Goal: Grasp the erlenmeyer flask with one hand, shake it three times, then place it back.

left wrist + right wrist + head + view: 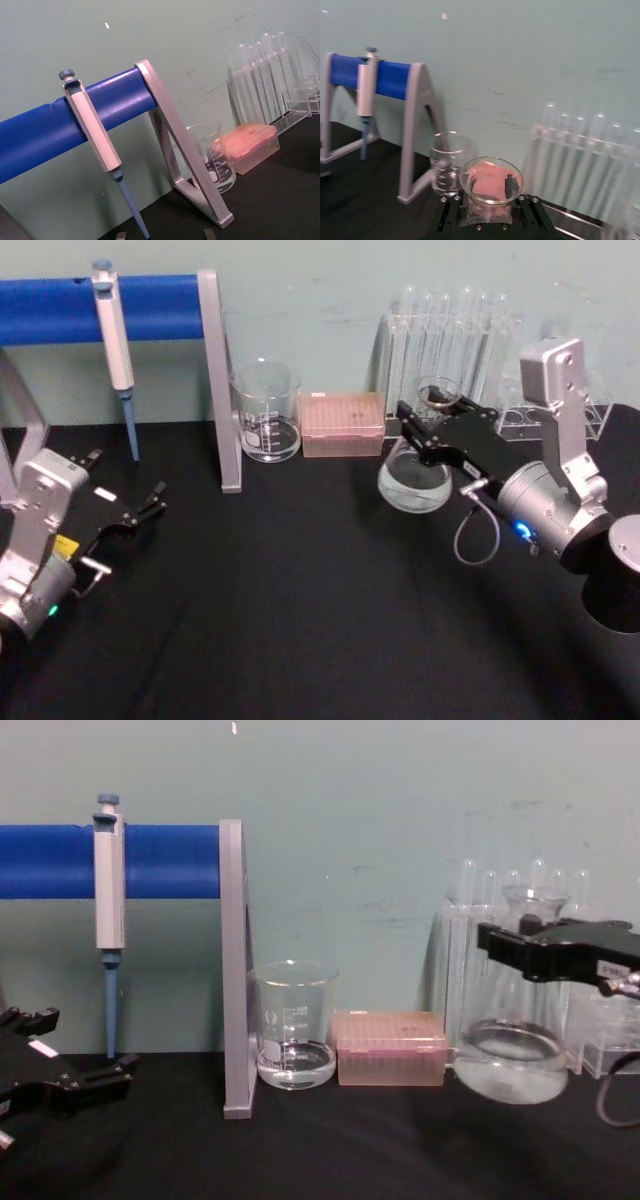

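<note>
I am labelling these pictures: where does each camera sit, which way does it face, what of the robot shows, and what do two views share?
Head: high, facing forward and down at the table; left gripper open, right gripper shut on the erlenmeyer flask.
Chest: low, level across the table; both grippers.
Left wrist: on the left arm, facing the pipette and beaker.
Right wrist: on the right arm, facing over the flask's rim; own gripper.
Head and chest share the beaker.
</note>
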You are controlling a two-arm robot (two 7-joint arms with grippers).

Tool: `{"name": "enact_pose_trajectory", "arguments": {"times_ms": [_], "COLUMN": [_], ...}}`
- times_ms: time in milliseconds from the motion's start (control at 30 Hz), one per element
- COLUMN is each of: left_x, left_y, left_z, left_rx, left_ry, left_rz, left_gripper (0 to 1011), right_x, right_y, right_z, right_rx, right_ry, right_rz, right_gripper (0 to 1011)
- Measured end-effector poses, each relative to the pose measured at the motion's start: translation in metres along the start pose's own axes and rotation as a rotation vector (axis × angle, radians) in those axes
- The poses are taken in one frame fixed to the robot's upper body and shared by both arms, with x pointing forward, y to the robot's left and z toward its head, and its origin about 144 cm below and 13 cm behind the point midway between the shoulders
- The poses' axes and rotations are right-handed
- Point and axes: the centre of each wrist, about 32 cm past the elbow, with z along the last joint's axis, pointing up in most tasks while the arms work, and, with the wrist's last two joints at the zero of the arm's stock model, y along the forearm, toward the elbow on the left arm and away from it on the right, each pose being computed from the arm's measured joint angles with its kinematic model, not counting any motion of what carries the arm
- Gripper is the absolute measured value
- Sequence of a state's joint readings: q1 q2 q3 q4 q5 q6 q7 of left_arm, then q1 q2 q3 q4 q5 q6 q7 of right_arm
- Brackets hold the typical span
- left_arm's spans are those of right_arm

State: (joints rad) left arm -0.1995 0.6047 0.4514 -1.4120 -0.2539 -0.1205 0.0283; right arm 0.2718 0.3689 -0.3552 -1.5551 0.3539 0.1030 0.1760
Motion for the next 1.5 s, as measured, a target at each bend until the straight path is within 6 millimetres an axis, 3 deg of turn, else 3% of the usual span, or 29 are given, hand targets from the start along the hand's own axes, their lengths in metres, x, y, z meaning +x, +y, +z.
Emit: {"name": "enact_pose_trajectory", "arguments": {"times_ms": [767, 1033, 1500], "left_x": [0.0, 0.0, 0.0], "left_y": [0.0, 0.0, 0.0], "left_z": [0.0, 0.0, 0.0], "left_rx": [0.0, 0.0, 0.0], "left_ry": [0.0, 0.0, 0.0], "left_rz": [0.0, 0.0, 0.0], "left_gripper": [1001, 1001, 1001], "right_x": [0.005, 0.002, -0.009], "right_y": [-0.001, 0.0, 0.001], "right_z": [-0.002, -0.001, 0.003], "right_rx": [-0.022, -0.014, 0.031], "right_ry": [0.016, 0.017, -0.041], "right_rz": [-0.099, -0.028, 0.277], "right_gripper": [457, 456, 457]}}
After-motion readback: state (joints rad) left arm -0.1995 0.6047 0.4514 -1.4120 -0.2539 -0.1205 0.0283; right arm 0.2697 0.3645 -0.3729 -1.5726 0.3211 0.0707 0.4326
